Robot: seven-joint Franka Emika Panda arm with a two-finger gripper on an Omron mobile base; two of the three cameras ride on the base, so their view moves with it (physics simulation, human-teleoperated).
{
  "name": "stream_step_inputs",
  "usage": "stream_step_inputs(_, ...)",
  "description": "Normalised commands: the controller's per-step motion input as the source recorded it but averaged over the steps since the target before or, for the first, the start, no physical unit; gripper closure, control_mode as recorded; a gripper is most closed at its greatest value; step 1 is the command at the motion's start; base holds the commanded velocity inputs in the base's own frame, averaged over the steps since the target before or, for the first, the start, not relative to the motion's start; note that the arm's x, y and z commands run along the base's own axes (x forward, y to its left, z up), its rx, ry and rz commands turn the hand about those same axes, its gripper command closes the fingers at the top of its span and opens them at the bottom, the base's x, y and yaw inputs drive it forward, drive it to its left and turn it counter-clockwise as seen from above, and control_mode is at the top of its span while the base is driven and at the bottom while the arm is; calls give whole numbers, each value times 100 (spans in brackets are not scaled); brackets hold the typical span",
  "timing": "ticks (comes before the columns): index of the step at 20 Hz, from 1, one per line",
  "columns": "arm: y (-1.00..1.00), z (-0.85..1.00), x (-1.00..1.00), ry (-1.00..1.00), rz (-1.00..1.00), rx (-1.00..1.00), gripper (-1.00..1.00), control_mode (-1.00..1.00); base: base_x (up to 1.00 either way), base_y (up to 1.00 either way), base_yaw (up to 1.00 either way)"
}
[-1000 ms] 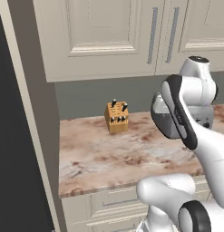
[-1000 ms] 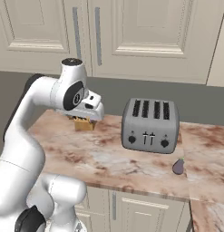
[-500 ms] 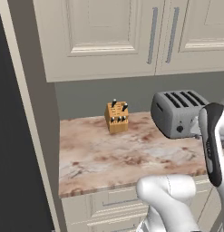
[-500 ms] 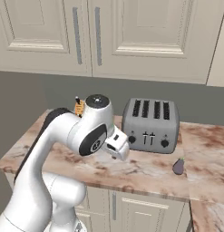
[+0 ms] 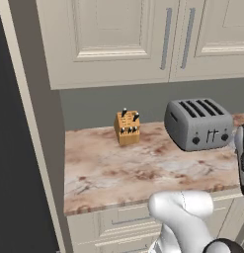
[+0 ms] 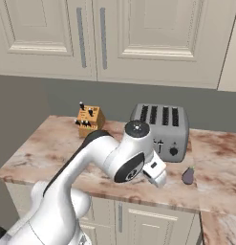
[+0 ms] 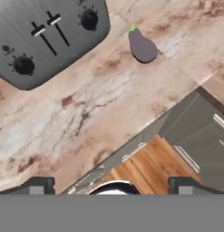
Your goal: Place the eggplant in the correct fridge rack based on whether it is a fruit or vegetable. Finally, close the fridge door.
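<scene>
The eggplant [image 6: 188, 176] is a small dark purple lump with a green stem. It lies on the marble counter [image 6: 52, 148], in front of the toaster's right end. In the hand view the eggplant [image 7: 142, 46] sits near the top, right of the toaster [image 7: 45, 36]. My gripper [image 6: 158, 175] hangs over the counter's front part, left of the eggplant and apart from it. The gripper [image 7: 111, 186] is open, its fingertips [image 7: 41, 185] wide apart with nothing between them. The fridge rack and fridge door are out of view.
A silver four-slot toaster [image 6: 160, 130] stands at the back of the counter, and a wooden knife block [image 6: 89, 120] stands left of it. Cream wall cabinets [image 5: 118, 39] hang above. The counter's front edge [image 7: 131, 147] and the wood floor [image 7: 145, 172] lie below the hand.
The arm has swung right and down, from in front of the knife block to the counter's front by the toaster. The toaster now shows uncovered in the left base view.
</scene>
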Motion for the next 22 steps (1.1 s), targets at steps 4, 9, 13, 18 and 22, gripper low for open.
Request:
stream_step_inputs(4,-80,-1,92,21,-1,0,-100,-100,0,0,0)
stream_step_inputs(9,-79,-2,91,17,0,0,-100,-100,0,0,0)
stream_step_inputs(13,-18,0,7,2,0,0,-100,-100,0,0,0)
stream_step_inputs(18,-9,-34,-8,0,0,0,-100,-100,0,0,0)
stream_step_inputs(22,-12,-28,3,0,0,2,-100,-100,0,0,0)
